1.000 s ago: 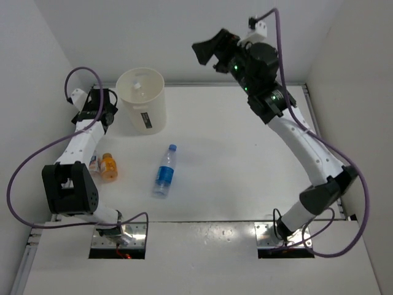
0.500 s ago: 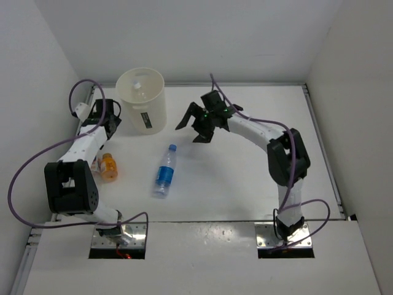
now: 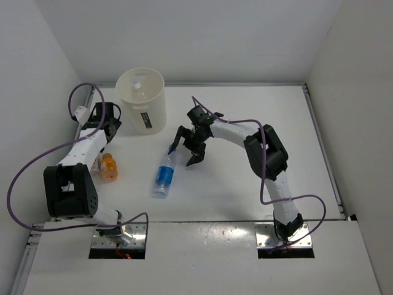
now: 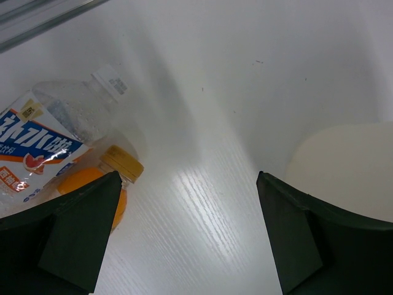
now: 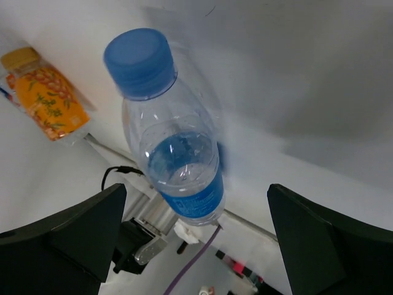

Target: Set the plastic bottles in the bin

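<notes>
Blue-capped bottle (image 3: 163,173) lies on its side on the white table (image 3: 233,190), center-left of the top view, cap toward the top of the frame, blue label around its middle. The bin (image 3: 151,118) stands upright at upper left, well apart from it. The orange bottle (image 3: 108,167) and a clear bottle (image 3: 95,163) with a printed label lie touching side by side at the left edge, beside the left arm.

The right gripper (image 3: 183,154) is low over the cap end, fingers spread wide. In the right wrist view that cap end (image 5: 175,153) shows beyond the tips of the two dark fingers (image 5: 67,236); cannot tell if either finger touches it. The orange one (image 5: 46,92) shows at that view's upper left.

The left gripper (image 3: 108,123) sits between the bin and the two left-edge bottles, fingers apart, gripping nothing. Left wrist view: only bare table between the fingers (image 4: 58,239), the clear one (image 4: 49,132) and orange one (image 4: 92,187) at left, yellow cap showing, the bin wall (image 4: 344,169) at right.
</notes>
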Controlling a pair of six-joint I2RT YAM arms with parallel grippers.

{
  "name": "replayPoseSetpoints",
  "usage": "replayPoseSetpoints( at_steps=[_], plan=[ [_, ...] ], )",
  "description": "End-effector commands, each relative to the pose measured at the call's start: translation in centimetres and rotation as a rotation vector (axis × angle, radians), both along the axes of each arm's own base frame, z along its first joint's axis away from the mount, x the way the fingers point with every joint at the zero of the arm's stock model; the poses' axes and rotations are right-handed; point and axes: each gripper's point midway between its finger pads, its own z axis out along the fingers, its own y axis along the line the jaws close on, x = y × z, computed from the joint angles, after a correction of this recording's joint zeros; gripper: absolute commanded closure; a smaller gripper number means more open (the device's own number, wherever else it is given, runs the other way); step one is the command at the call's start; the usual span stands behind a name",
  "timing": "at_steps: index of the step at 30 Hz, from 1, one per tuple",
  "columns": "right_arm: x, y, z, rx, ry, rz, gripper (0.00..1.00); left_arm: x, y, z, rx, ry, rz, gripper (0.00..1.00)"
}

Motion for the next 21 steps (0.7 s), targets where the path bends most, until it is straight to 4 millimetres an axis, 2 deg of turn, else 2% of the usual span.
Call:
replayPoseSetpoints(
  at_steps=[1,4,8,9,16,18,19,21],
  plan=[
    [-1.3,1.5,0.5,0.027,0.041,0.062,0.02,0.1,0.0,1.3,-0.005,-0.054,0.011,0.01],
    [-1.8,2.1,0.2,0.045,0.052,0.080,0.02,0.1,0.0,1.3,-0.005,-0.054,0.011,0.01],
    [-1.6,2.3,-1.4,0.040,0.060,0.080,0.02,0.3,0.1,1.7,0.001,-0.060,0.005,0.01],
    [-1.3,2.6,-0.8,0.056,0.053,0.084,0.02,0.3,0.1,1.7,0.001,-0.060,0.005,0.01],
    [-0.7,3.9,-0.6,0.084,0.029,0.098,0.02,0.7,-0.3,1.8,-0.021,-0.077,-0.004,0.01],
    [-0.8,4.0,-1.4,0.083,0.047,0.101,0.02,0.7,-0.3,1.8,-0.021,-0.077,-0.004,0.01],
    [-0.6,4.1,-1.1,0.089,0.040,0.102,0.02,0.7,-0.3,1.8,-0.021,-0.077,-0.004,0.01],
    [-0.9,4.1,-2.1,0.081,0.072,0.096,0.02,0.5,-0.3,1.5,-0.021,-0.068,-0.004,0.01]
  ],
)
